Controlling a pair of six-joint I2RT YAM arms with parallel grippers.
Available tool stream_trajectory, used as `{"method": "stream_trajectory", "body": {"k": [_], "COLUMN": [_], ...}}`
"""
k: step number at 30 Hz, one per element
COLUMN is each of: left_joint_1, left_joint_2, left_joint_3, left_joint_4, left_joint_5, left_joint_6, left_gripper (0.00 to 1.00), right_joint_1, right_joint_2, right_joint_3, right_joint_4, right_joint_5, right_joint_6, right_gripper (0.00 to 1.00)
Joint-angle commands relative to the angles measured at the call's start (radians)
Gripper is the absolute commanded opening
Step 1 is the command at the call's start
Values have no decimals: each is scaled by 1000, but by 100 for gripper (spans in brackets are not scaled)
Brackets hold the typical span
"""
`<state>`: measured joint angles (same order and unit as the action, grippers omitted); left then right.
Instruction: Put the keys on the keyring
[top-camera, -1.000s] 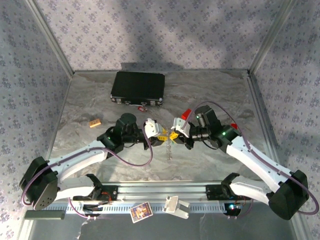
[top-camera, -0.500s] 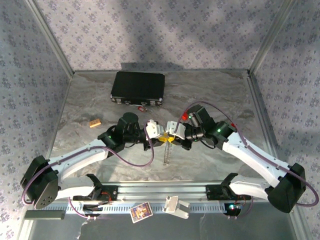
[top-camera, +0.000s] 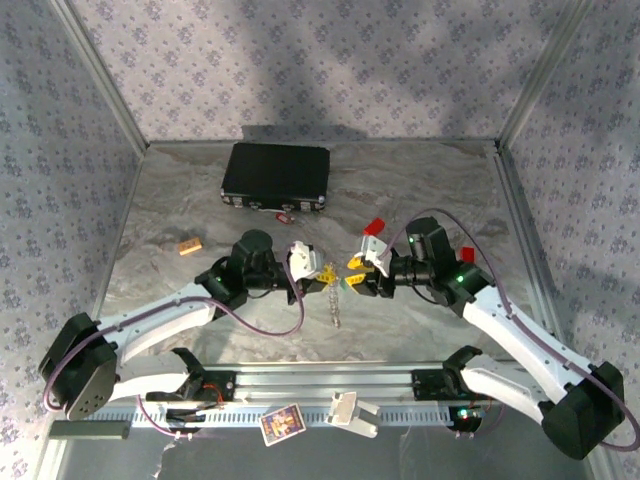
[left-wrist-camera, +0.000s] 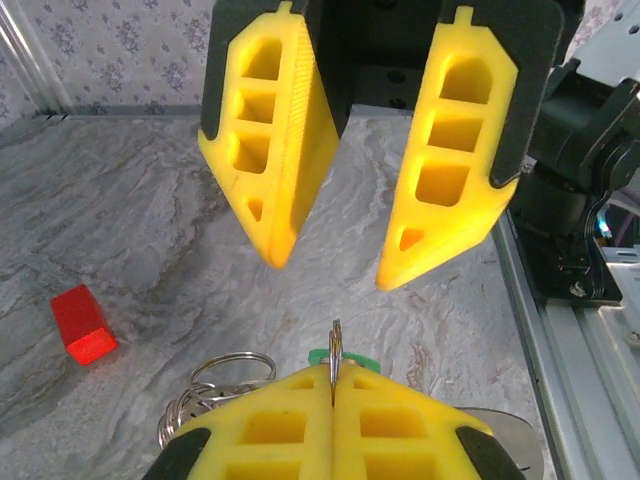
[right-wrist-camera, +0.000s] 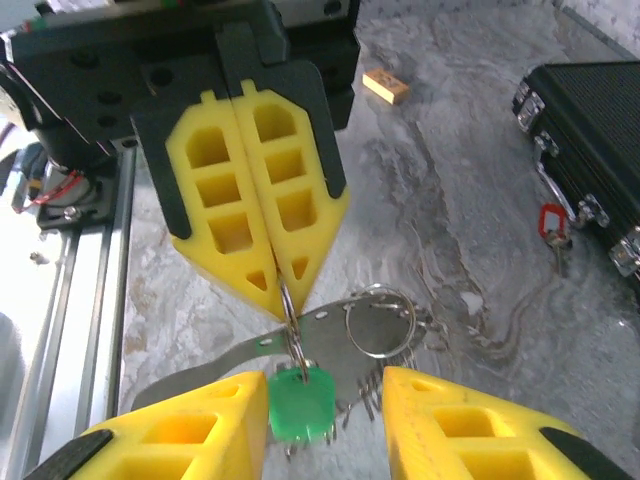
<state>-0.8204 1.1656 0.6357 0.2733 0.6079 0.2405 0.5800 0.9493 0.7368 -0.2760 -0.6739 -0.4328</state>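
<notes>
The left gripper (right-wrist-camera: 283, 285) is clamped tight on a thin wire loop of the keyring (right-wrist-camera: 380, 322), which is held above the table (top-camera: 420, 310) with its chain and pale band hanging below. The green key (right-wrist-camera: 300, 405) hangs from that same loop at about 4 o'clock of the pinch. Whether its head is fully threaded or merely caught on the split cannot be told from these views. The right gripper (left-wrist-camera: 331, 268) stands open, its fingers on either side of the green key and holding nothing.

The main risk is judged to lie here. If the key is only half threaded, it could be shaken off the wire by any jolt of the left arm. Were the right fingers closed askew, the key could be twisted out of the split, or the loop dragged from the narrow pinch and the whole keyring dropped.

The red block (left-wrist-camera: 85, 325) lies at about 1 o'clock of the right gripper and could be knocked by a sweeping wrist.

The red key (right-wrist-camera: 552, 222) lies farther off, at about 11 o'clock, just beside the black case (right-wrist-camera: 590, 110). A grasp there could be fouled by the case's latches.
</notes>
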Motion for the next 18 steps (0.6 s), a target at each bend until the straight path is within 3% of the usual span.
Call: {"method": "stream_trajectory", "body": {"k": [1, 9, 18], "left_joint_1": [-5, -4, -5], "left_joint_2": [-16, -2, 3], "left_joint_3": [-14, -11, -25], "left_joint_4": [154, 180, 221], "left_joint_5": [58, 79, 79], "left_joint_6": [-67, -73, -93], "left_gripper": [0, 0, 0], "right_joint_1": [-6, -16, -23], "right_joint_2": [-8, 14, 33], "right_joint_3": [-38, -60, -67], "right_joint_4": [142, 183, 206], "right_joint_5": [-89, -126, -154], "right_joint_6": [110, 129, 132], "right_gripper": [36, 33, 17]}}
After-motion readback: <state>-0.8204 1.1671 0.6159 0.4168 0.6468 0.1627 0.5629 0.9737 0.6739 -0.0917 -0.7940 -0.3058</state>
